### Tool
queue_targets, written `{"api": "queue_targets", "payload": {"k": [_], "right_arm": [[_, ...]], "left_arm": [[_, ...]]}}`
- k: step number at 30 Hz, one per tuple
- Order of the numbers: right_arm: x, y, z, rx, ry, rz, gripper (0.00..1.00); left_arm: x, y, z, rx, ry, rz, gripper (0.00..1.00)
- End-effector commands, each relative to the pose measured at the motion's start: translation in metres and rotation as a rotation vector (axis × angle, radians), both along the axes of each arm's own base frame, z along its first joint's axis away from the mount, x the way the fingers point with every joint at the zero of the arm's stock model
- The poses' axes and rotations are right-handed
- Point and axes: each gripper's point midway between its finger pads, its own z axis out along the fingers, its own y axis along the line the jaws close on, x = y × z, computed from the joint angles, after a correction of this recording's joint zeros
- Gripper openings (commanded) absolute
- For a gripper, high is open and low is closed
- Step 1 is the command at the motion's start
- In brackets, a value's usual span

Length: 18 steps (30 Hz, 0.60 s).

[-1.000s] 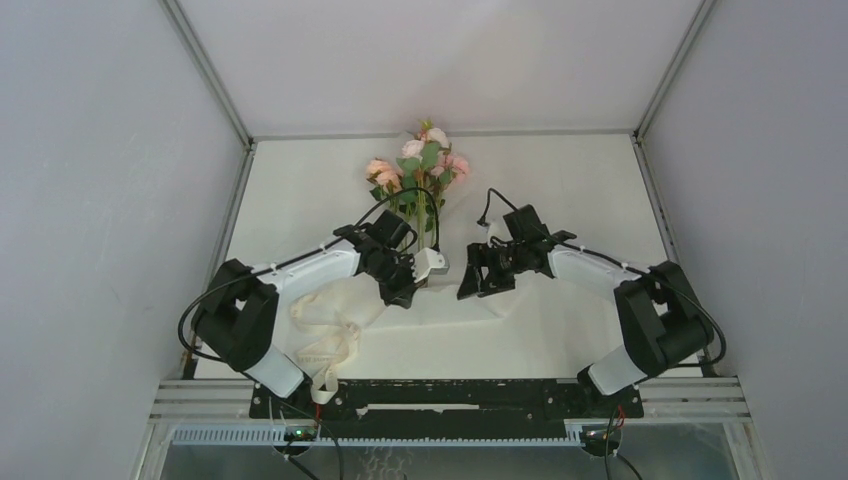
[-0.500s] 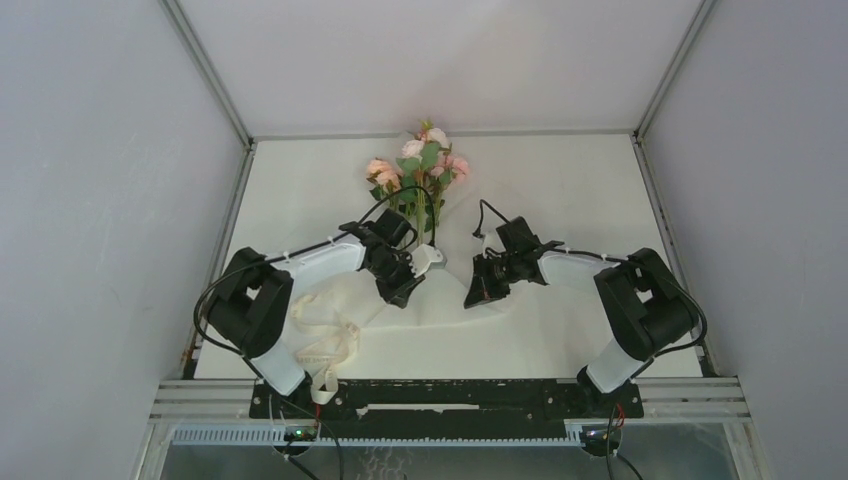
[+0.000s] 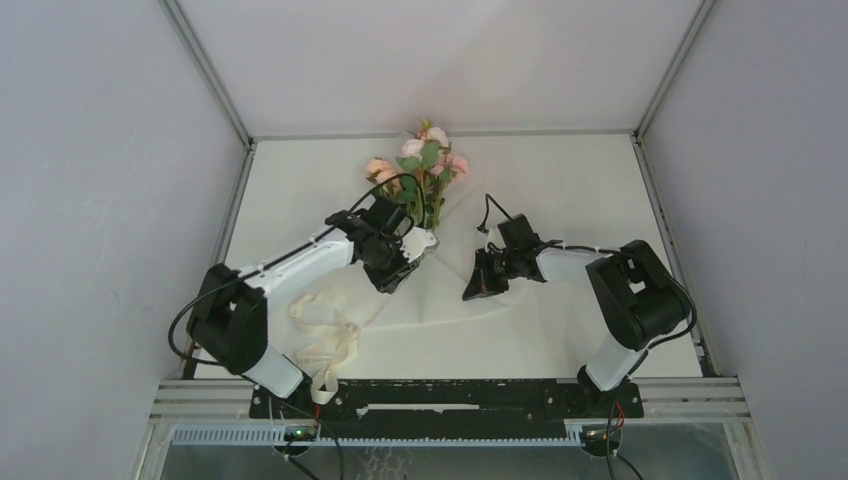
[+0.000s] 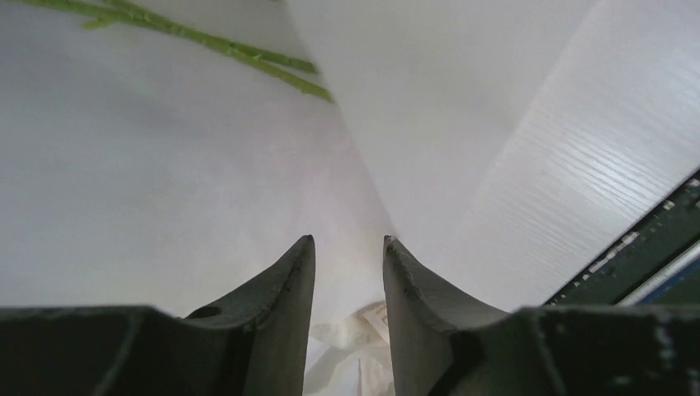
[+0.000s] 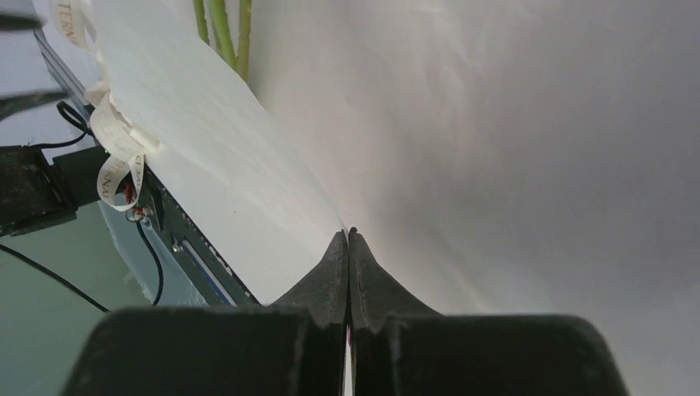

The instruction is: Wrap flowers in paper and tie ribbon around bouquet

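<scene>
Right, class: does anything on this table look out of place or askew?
The ribbon lies in a loose tangle at the table's near left corner, one end trailing over the near edge. Nothing else stands out.

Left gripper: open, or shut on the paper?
Open. The left gripper has its fingers apart; the paper lies beyond the gap, not pinched between them.

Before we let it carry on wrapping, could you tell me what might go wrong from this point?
1. The right gripper is shut at a fold of the thin paper; a pull could tear it or let it slip.
2. The left gripper is open, so the flap over the stems may spring back.
3. The ribbon lies loose beside the left arm and could snag.
</scene>
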Motion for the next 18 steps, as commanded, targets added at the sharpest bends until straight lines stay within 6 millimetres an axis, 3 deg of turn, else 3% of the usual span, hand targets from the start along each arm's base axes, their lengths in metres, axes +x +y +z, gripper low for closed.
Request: {"api": "queue_targets", "payload": {"k": [1, 5, 7, 10, 14, 18], "right_arm": [[0.021, 0.01, 0.008, 0.006, -0.04, -0.025, 0.0], [0.023, 0.007, 0.003, -0.018, -0.009, -0.063, 0.0], [0.023, 0.005, 0.001, -0.027, 0.004, -0.082, 0.0], [0.024, 0.004, 0.001, -0.043, 0.018, -0.114, 0.06], [0.029, -0.009, 0.009, -0.108, 0.004, -0.2, 0.14], [0.029, -0.027, 0.026, -0.19, -0.023, -0.314, 0.28]], "left_arm": [[-0.025, -0.032, 0.047, -0.107, -0.064, -0.119, 0.39], [-0.048, -0.058, 0.028, -0.13, 0.014, -0.195, 0.34], [-0.041, -0.073, 0.018, -0.165, 0.029, -0.147, 0.33], [-0.015, -0.09, 0.0, -0.187, -0.025, -0.029, 0.33], [0.01, -0.09, -0.025, -0.155, -0.021, 0.139, 0.31], [0.004, -0.08, -0.049, -0.115, 0.061, 0.204, 0.29]]}}
